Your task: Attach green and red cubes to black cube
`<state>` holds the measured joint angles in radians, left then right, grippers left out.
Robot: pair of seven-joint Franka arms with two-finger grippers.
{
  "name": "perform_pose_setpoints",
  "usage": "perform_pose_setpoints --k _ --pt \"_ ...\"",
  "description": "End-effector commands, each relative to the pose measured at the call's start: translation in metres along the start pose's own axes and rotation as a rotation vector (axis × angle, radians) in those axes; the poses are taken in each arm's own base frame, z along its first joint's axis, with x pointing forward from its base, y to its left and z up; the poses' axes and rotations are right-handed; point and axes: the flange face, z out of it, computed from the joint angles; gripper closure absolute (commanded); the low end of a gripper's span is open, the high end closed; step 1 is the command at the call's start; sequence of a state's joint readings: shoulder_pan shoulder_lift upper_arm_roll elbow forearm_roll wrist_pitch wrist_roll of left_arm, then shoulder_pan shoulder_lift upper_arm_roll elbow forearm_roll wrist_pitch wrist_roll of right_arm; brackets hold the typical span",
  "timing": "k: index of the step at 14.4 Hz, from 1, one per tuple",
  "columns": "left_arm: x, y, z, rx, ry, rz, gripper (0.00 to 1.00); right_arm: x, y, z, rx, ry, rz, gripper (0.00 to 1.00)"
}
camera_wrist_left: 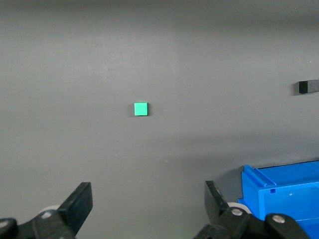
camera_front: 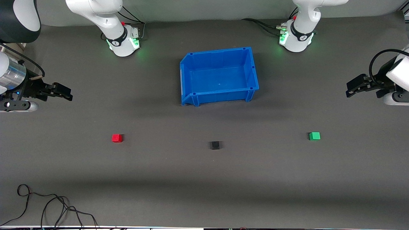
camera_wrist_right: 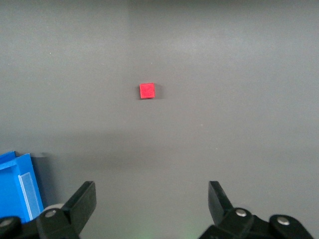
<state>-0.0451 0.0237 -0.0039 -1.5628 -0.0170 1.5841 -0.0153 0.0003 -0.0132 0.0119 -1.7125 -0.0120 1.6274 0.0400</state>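
The black cube (camera_front: 215, 145) sits alone on the dark table, nearer to the front camera than the blue bin (camera_front: 252, 68). The red cube (camera_front: 117, 138) lies toward the right arm's end, the green cube (camera_front: 314, 136) toward the left arm's end. All three are apart. My left gripper (camera_front: 351, 88) hangs open and empty above the table at the left arm's end; its wrist view shows the green cube (camera_wrist_left: 141, 109) and the black cube (camera_wrist_left: 307, 87). My right gripper (camera_front: 65, 92) hangs open and empty at the right arm's end; its wrist view shows the red cube (camera_wrist_right: 147, 90).
The blue bin stands empty in the middle of the table between the arm bases; its corner shows in both wrist views (camera_wrist_left: 284, 196) (camera_wrist_right: 17, 186). Loose black cables (camera_front: 54, 207) lie at the table's near edge toward the right arm's end.
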Motion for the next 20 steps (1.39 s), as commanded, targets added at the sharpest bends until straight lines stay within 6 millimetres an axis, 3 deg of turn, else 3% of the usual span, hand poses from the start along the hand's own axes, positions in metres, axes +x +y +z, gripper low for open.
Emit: perform_pose_setpoints --k 1,11,17,20 --pt "-0.002 0.001 -0.005 0.011 -0.002 0.011 0.0 -0.002 0.001 -0.002 -0.006 0.003 -0.017 0.0" --pt "-0.001 -0.007 -0.004 0.006 -0.006 -0.036 0.0 -0.001 0.001 -0.002 -0.006 0.005 -0.016 0.0" --pt "0.004 -0.054 0.007 -0.005 -0.022 -0.559 0.0 -0.001 0.002 -0.002 -0.006 0.006 -0.017 0.0" --pt "0.005 -0.083 0.011 -0.143 -0.065 -0.893 0.0 0.002 0.004 0.001 0.003 0.024 -0.012 0.0"
